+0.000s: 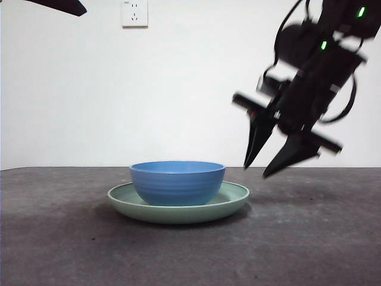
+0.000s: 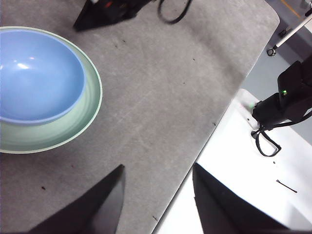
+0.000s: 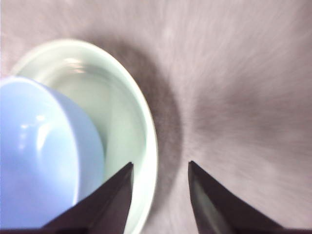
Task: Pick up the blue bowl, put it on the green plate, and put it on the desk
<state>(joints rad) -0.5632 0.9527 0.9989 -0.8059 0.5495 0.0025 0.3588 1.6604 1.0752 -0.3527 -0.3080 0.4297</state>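
The right gripper (image 1: 268,170) has its jaws spread apart with nothing between them. It hangs in the air just beside the green plate (image 1: 178,208), above the counter (image 1: 309,238), tips pointing down and tilted toward the plate; its arm comes in dark and motion-blurred from the upper corner of the front view. In the right wrist view the same jaws (image 3: 158,170) straddle the plate's (image 3: 131,117) outer rim, one tip over the plate and the other over bare counter (image 3: 243,97).

The blue bowl (image 1: 177,182) sits upright inside the green plate, resting on its shallow floor, with the plate's raised rim showing all around it. In the left wrist view the bowl (image 2: 36,73) lies off-centre in the plate (image 2: 90,105), closer to one side of the rim. Bowl and plate stand together on the counter (image 2: 161,97), well in from its edges.

The left gripper (image 2: 156,187) is also released, jaws wide and empty, held over the counter's edge well apart from the plate, partly above a white surface (image 2: 243,185) beyond that edge. In the front view it shows only as a black tip (image 1: 59,6) at a top corner. A white wall socket (image 1: 134,13) is on the wall behind.
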